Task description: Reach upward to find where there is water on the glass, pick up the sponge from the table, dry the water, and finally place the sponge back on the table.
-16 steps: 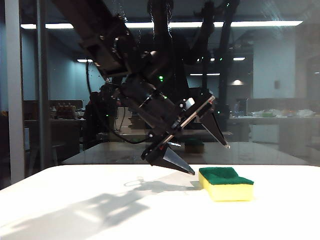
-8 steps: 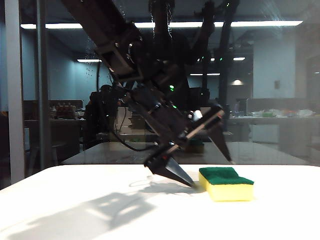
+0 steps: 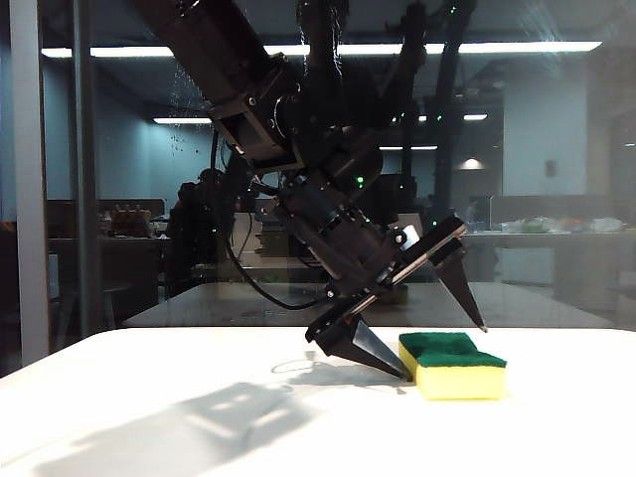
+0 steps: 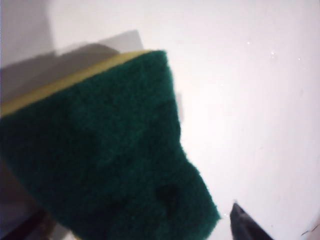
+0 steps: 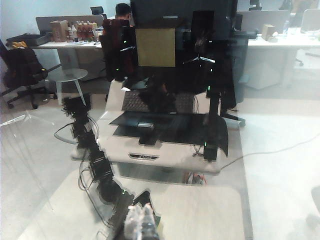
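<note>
A dim office lies behind the large dark glass, with ceiling light strips mirrored in it and a grey frame bar at the far left of the exterior view, and in front of it spreads the white table. The left gripper is lowered over the table with its jaws spread wide: one dark pointed finger has its tip down at the tabletop, touching or nearly touching the near end of the sponge, while the other finger hangs above and behind the sponge, clear of it. The sponge sits flat on the table, green scouring layer up and yellow foam below, between the two fingers but not clamped by them. In the left wrist view the sponge fills much of the lower left of the picture, green face toward the camera with a thin yellow edge, and two dark fingertips show at the bottom margin, left and right. Faint pale streaks of water run down the glass high up beside the left arm. The right gripper points at the glass, and its jaws are shut. No brand, label or writing can be read in any view.
</note>
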You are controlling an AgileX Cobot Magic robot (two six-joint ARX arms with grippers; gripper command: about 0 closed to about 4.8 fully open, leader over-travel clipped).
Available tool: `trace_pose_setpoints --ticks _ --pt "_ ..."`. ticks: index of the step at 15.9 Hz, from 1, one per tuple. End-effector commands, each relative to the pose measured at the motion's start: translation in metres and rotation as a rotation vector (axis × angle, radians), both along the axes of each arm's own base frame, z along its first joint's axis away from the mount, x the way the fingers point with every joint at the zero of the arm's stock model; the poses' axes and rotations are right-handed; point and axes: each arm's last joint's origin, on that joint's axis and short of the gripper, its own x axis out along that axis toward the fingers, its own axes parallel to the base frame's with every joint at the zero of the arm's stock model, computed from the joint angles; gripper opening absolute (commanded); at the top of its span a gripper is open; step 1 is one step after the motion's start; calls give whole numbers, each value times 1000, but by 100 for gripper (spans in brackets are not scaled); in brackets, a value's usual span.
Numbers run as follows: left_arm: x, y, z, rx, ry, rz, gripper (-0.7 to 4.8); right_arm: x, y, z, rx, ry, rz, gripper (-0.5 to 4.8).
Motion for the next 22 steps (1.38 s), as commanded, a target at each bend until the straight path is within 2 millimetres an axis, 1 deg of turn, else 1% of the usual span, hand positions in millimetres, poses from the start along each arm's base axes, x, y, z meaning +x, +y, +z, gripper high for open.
trace_pose_setpoints --ticks 1,4,5,7,8,9,11,12,13,14,17,19,20,22 --pt "1 2 -13 60 24 60 479 -2 0 3 -3 -21 -2 -5" --pt "1 2 -22 76 74 117 363 -2 0 3 -2 -21 -2 -5" --pt "1 2 -26 87 91 127 295 -2 0 3 -2 -21 -1 -5" --pt "1 2 -25 85 103 141 267 -2 0 3 -2 -21 -1 -5" --pt "2 1 -23 82 100 140 203 -2 0 3 -2 -21 -1 -5" --pt "3 0 -23 75 93 140 178 -2 0 3 -2 -20 -1 -5" --pt "3 0 -23 88 86 150 178 -2 0 3 -2 -20 -1 -5" --pt "3 0 -23 89 83 151 170 -2 0 3 -2 -21 -1 -5" --pt "3 0 -23 89 83 151 96 -2 0 3 -2 -21 -1 -5" --pt "3 0 -23 85 80 150 -5 -2 0 3 -2 -21 -1 -5" --pt "5 -1 -21 59 67 143 -6 -2 0 3 -2 -20 -2 -5" --pt "6 -4 -12 -5 38 87 -6 -2 0 2 -2 -20 -2 -5" --pt "8 -6 -5 -18 15 64 -6 -2 0 2 -2 -20 -2 -5" --pt "13 -11 24 -78 -64 13 -6 -2 0 2 -2 -20 -2 -5"
